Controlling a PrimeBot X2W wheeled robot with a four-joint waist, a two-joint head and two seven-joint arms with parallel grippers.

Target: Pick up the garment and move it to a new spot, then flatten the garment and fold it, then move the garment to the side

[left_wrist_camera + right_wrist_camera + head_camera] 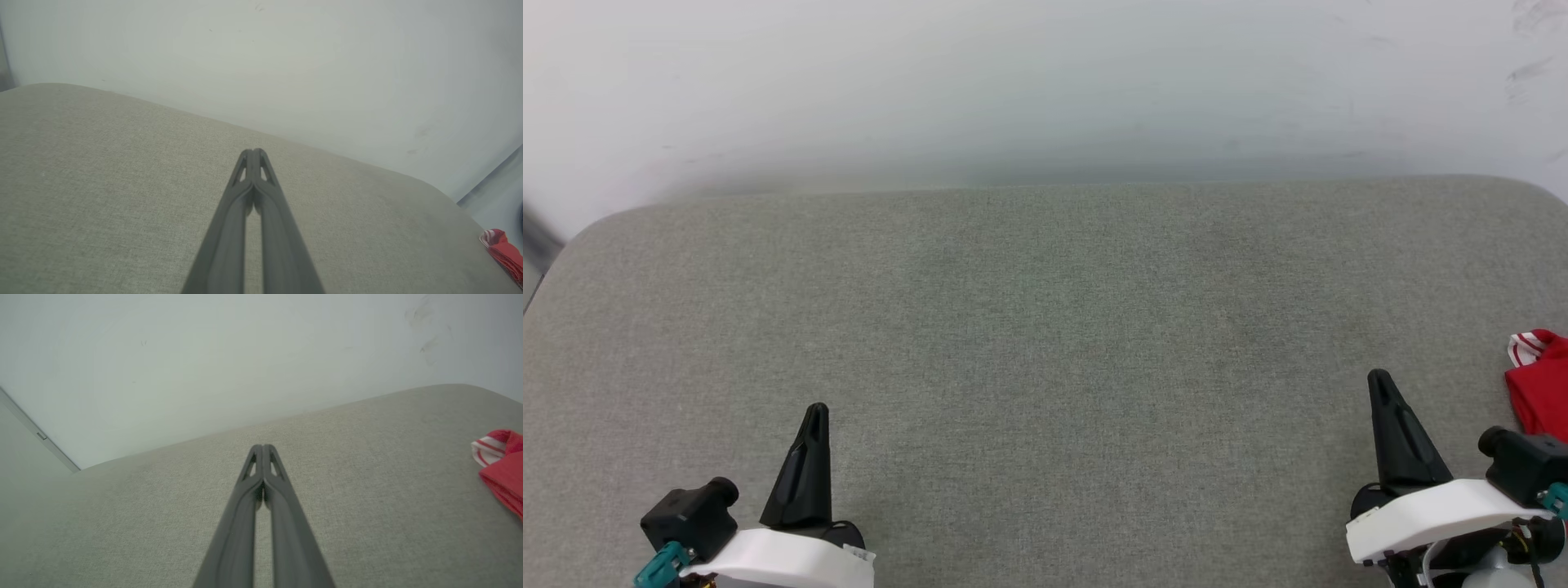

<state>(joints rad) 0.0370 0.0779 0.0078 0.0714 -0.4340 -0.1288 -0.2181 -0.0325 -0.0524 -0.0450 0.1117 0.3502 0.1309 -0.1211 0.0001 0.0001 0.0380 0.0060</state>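
The garment [1539, 392] is a red bundle with red-white striped trim, lying at the far right edge of the grey cushioned surface [1045, 327], cut off by the frame. It peeks in at the right edge of the right wrist view [504, 469] and the lower right corner of the left wrist view [504, 251]. My right gripper [1379, 377] is shut and empty, a short way left of the garment, not touching it. My left gripper [817, 408] is shut and empty at the lower left, far from the garment. Both pairs of fingertips press together [254, 152] [262, 447].
The grey fabric surface has rounded back corners and ends against a pale wall [1045, 82]. A dark gap shows past the surface's left back corner [535, 241].
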